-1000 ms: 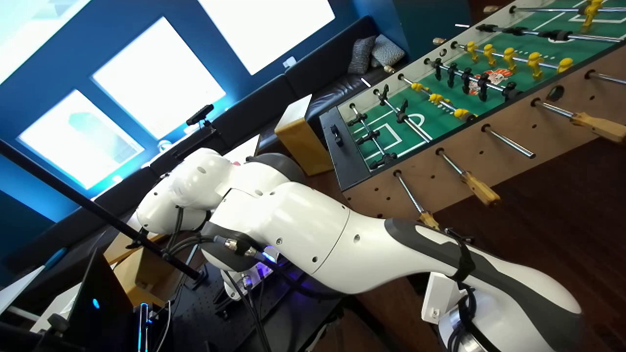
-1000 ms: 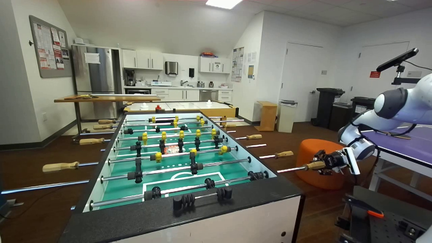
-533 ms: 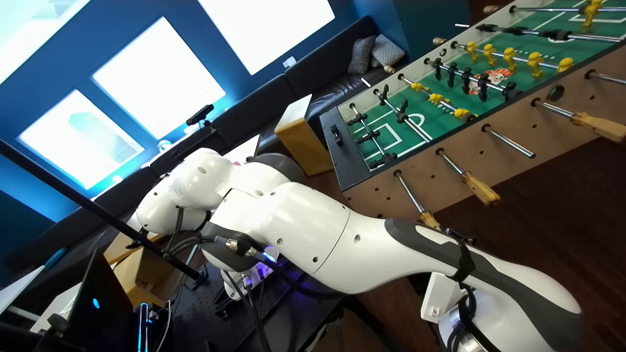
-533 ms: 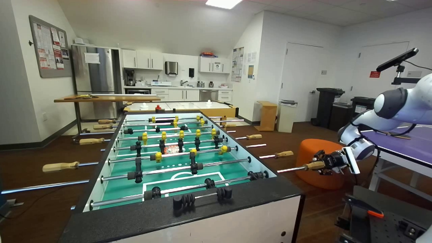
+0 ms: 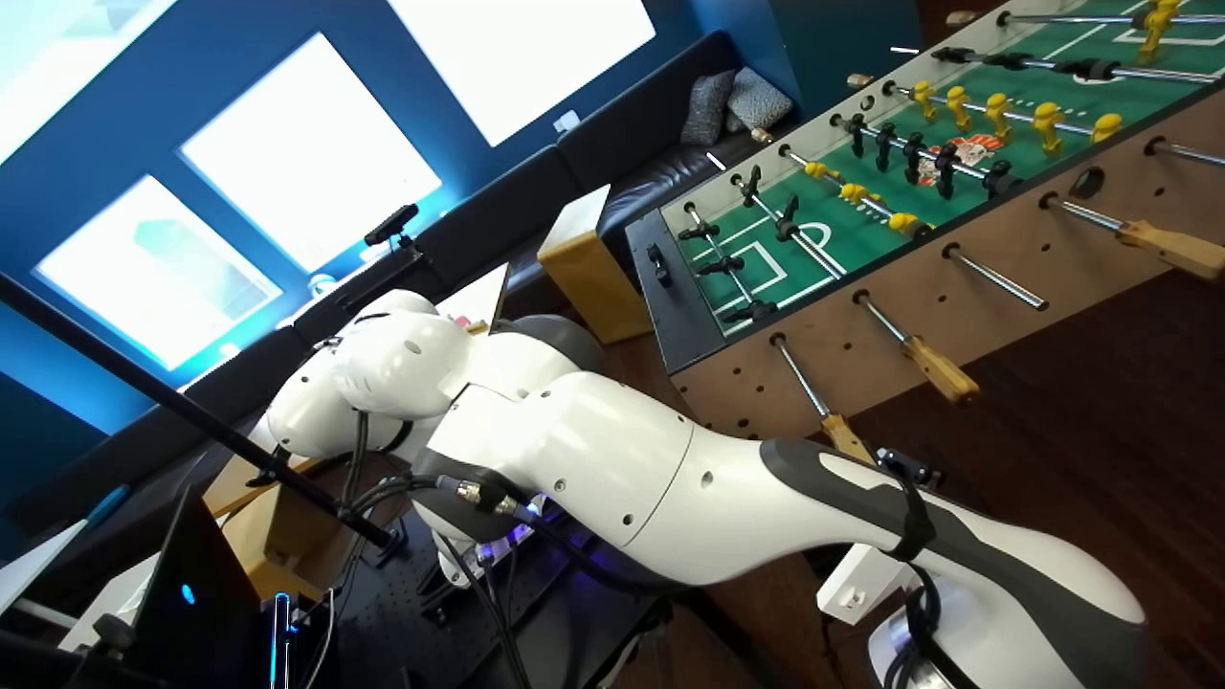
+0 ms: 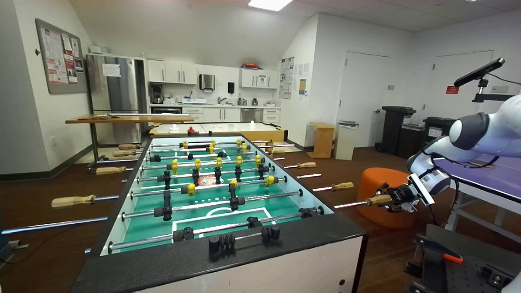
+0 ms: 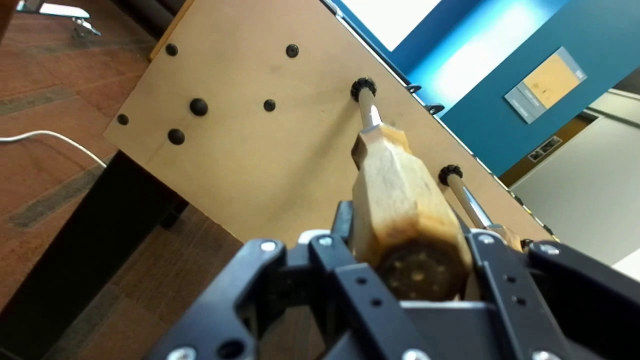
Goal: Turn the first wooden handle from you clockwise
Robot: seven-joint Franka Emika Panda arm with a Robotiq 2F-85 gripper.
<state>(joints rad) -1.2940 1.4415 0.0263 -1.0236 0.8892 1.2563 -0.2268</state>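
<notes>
Since half a second ago the arm (image 5: 593, 450) has shifted a little and rolled at the wrist, the white box (image 5: 866, 582) on it tilted further; black men (image 6: 254, 221) on the nearest rod (image 6: 222, 227) look slightly turned too. Step in hand, my read: the clockwise turn itself, barely started; the gripper (image 7: 403, 222) has the wooden handle (image 7: 405, 200) pinched, fingers (image 7: 343, 220) drawn in on its left and right, right tip mostly behind the wood; handle sits at the near end of the foosball table (image 6: 175, 260), right side, in an exterior view. Next move probably calls for more wrist roll about the rod's own axis, grip firm, no sideways pull; slipping on the faceted wood is the likely risk. Wrist view shows the handle's butt end and the side panel (image 7: 280, 165), no men; both exterior views show the men, so check rotation there; in an exterior view the arm hides most of the gripper; the orange pouf (image 6: 382, 181) behind the handle is missing from the wrist view.
</notes>
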